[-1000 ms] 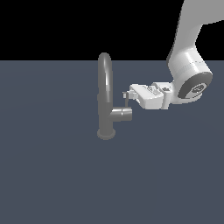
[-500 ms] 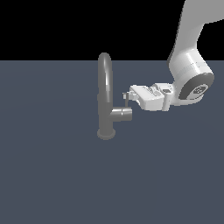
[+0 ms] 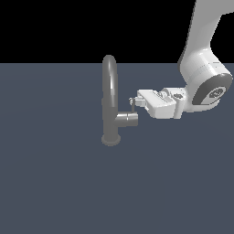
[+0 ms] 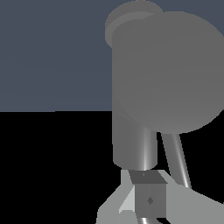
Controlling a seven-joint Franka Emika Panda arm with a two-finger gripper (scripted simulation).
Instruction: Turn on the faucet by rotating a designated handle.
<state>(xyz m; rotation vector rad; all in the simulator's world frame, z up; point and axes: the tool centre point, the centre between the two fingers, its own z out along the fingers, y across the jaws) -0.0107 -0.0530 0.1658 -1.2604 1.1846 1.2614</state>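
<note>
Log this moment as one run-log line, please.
phase: at handle | gripper: beside handle, grasp unclear | faucet: upright

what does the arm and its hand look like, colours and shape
The arm is glossy white with rounded, tubular links. Its wrist joint has a dark grey cap with a small white mark. The hand is a boxy white block ending in short grey fingers. No cables show.

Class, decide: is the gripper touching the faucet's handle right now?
Touching, it appears. In the wrist view the handle runs down behind the right-hand gripper finger, meeting it. The exterior view shows the gripper fingertips at the handle, no gap.
</note>
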